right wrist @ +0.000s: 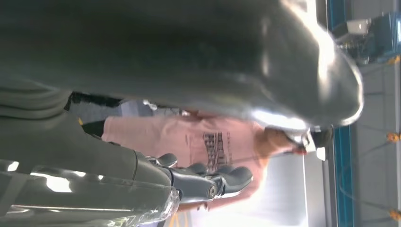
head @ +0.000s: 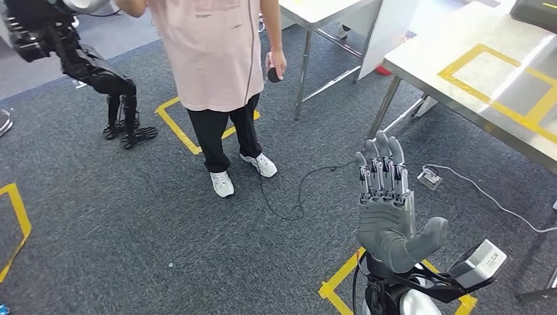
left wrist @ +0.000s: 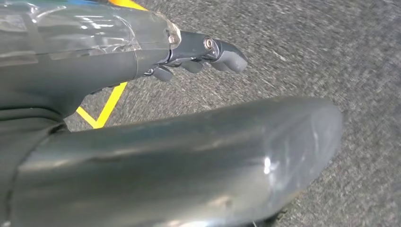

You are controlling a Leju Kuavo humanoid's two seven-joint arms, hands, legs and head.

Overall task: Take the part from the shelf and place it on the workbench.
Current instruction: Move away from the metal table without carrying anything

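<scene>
Workbench (head: 420, 62), a brushed-metal slab taped with yellow rectangles, is being presented forward and right of the right hand (head: 387, 216), making that hand the nearer one. No part is being carried: the right hand is being held flat, fingers straight and empty. Left hand (left wrist: 198, 52) is being held empty, fingers extended over grey carpet (head: 98, 223). Part location cannot be told.

person (head: 217, 59) cut off at top edge | workbench (head: 473, 72) cut off at right edge
</scene>
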